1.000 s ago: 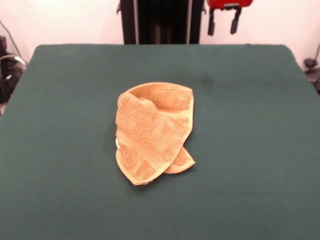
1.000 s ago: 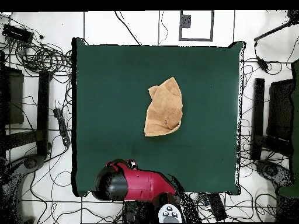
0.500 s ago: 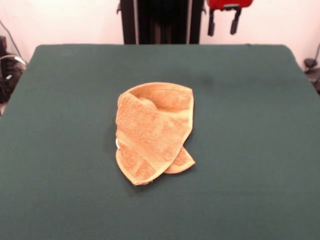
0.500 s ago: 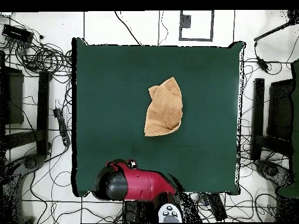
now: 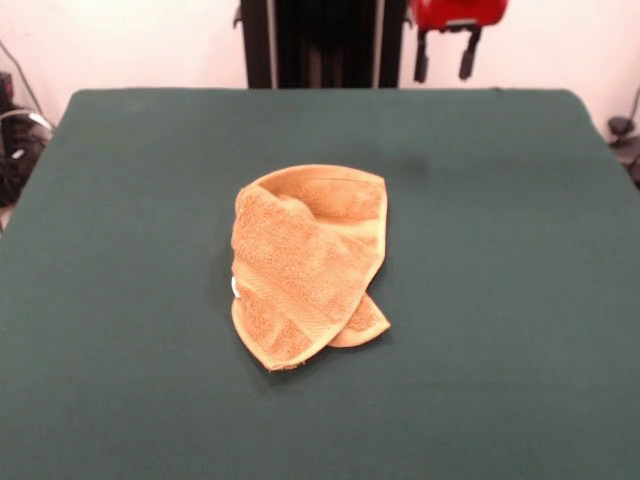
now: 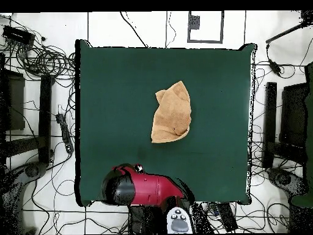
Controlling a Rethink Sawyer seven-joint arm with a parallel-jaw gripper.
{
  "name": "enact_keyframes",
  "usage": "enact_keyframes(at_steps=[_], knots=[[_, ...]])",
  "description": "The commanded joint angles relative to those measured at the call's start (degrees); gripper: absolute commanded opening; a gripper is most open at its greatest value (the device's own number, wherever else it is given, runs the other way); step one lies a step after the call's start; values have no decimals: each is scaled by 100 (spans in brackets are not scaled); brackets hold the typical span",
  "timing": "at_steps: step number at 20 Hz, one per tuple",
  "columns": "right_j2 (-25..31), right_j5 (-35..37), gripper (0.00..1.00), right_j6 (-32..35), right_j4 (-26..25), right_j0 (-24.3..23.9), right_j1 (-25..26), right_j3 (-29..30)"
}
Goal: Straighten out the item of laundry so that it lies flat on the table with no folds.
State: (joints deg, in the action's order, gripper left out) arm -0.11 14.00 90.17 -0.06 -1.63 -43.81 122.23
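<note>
The orange-tan towel [image 5: 305, 265] lies crumpled near the middle of the dark green table [image 5: 500, 200], folded over itself, with one corner poking out at its near right. A bit of white tag [image 5: 234, 288] shows at its left edge. The towel also shows in the overhead view [image 6: 172, 113] on the table [image 6: 110, 92]. My gripper [image 5: 443, 60] hangs at the top edge, beyond the table's far side and well away from the towel. Its two dark fingers [image 5: 422, 62] stand apart with nothing between them. My red arm [image 6: 147, 190] is drawn back over the table's edge by the base.
The black pedestal [image 5: 325, 40] stands behind the table's far edge. Cables and dark equipment [image 6: 36, 61] lie on the floor around the table. A cable bundle [image 5: 15, 140] sits off the left side.
The gripper has come slightly lower into the front view, and the arm has shifted a little in the overhead view. The towel has not moved.
</note>
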Motion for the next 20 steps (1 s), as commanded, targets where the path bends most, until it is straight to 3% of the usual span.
enact_keyframes(at_steps=[1,20], knots=[[278,-169,100,661,-57,-168,686,-852],[248,274,100,607,-103,-197,532,-1040]])
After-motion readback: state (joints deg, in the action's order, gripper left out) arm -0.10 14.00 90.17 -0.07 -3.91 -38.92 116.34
